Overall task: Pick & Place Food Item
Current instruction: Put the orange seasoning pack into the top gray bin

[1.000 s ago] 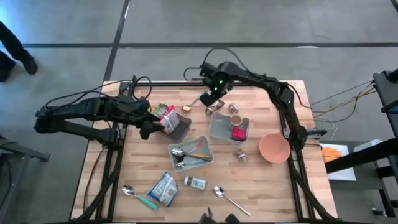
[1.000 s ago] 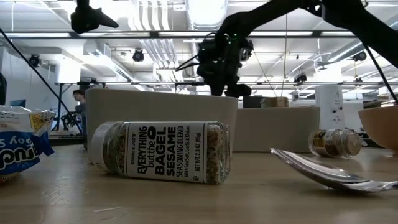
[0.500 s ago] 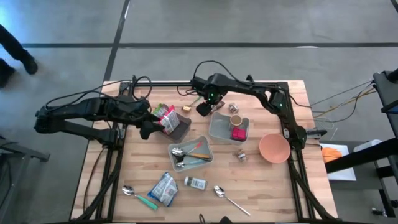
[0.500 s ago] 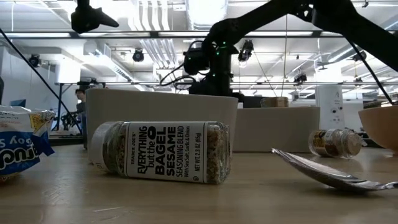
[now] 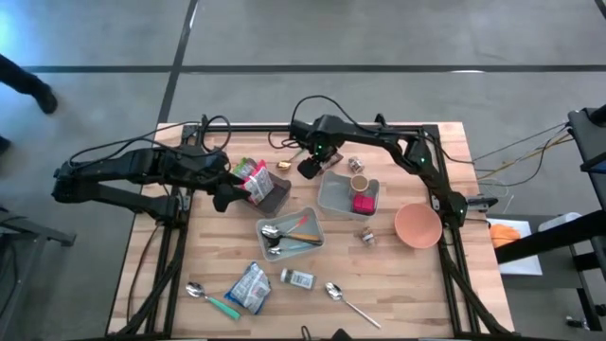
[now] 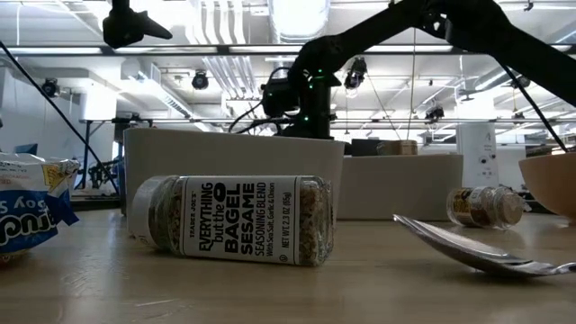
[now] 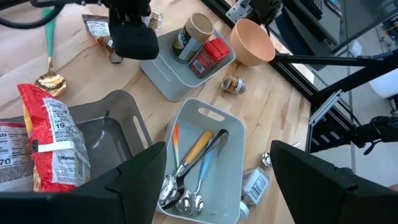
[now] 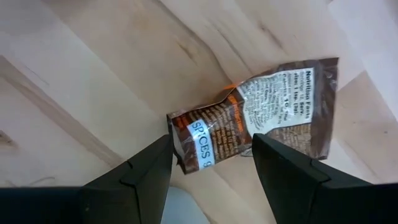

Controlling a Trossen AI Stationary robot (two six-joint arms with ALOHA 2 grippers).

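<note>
Our right gripper (image 8: 211, 171) has come down almost straight and now hovers, jaws apart and empty, over the brown spice packet (image 8: 261, 115) lying flat on the wood, so a grasp looks imminent; the left gripper (image 7: 211, 180) waits open beside the red snack bag (image 7: 53, 146).
</note>
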